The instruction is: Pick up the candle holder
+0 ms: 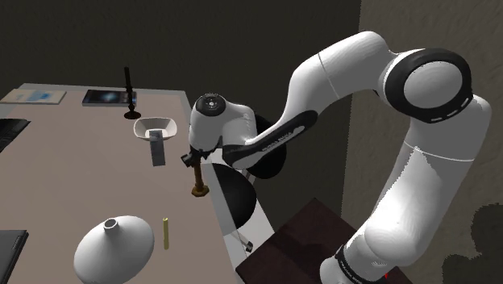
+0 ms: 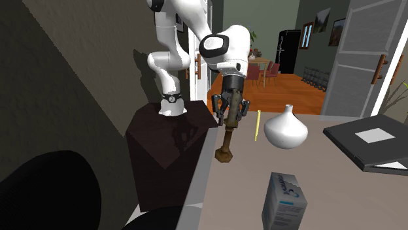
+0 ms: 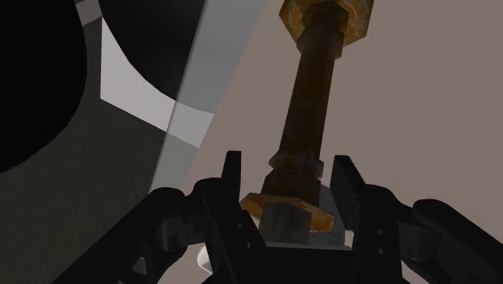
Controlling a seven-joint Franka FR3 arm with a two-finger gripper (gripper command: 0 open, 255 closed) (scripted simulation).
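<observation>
The wrist view shows the gripper [image 3: 290, 161] open around the top collar of the brown candle holder [image 3: 310, 105]. The shoulder view adds a yellow candle [image 1: 166, 232] near the holder's base.

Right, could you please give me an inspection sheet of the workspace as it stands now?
Surface: beige table, things spread across it.
Job's things: brown candle holder, upright near the table edge beside the stand; its base is on the table.
Clutter: white vase, thin yellow candle, white bowl, grey box, black candlestick, book, dark folder.
Grippers: gripper above the candle holder, fingers open around its top.
Cables: nothing seen.
Surroundings: dark walls; dark brown stand; doorway to a dining room.
</observation>
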